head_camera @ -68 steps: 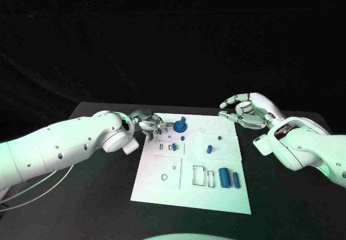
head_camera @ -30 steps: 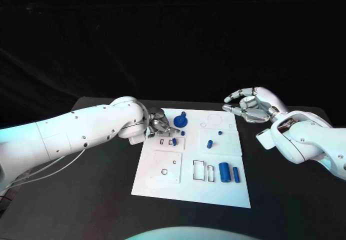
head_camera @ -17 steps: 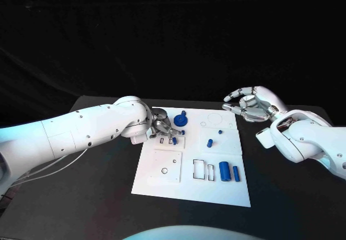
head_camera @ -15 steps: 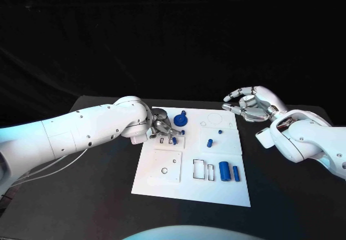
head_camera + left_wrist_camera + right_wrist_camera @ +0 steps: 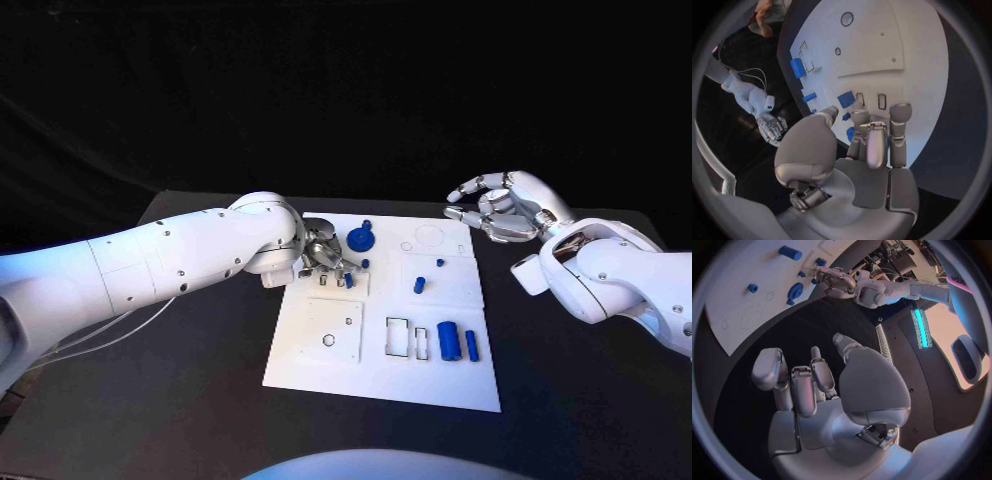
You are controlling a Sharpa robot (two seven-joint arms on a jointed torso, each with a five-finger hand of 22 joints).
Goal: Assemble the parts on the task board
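Note:
The white task board (image 5: 335,360) lies in the middle of the table. My left hand (image 5: 320,250) hangs over its far left corner, fingertips down by a small blue part (image 5: 349,281) standing beside two slots. In the left wrist view the fingers (image 5: 869,131) reach past that part (image 5: 846,99), and a small blue peg (image 5: 845,116) shows between thumb and finger; whether it is gripped is unclear. A round blue part (image 5: 359,239) sits just beyond the hand. My right hand (image 5: 498,210) hovers off the board's far right corner, fingers apart and curved, holding nothing.
More blue parts rest on the board: two small ones (image 5: 418,284) mid-board and two cylinders (image 5: 449,341) near the right edge beside empty rectangular slots (image 5: 398,335). The right wrist view shows the board (image 5: 729,300) and the left hand (image 5: 836,280) beyond my right hand (image 5: 817,385).
Since 2.3 s ago the left arm has swung in and its hand has settled lower over the board's far left corner. Over the last second both hands have barely moved.

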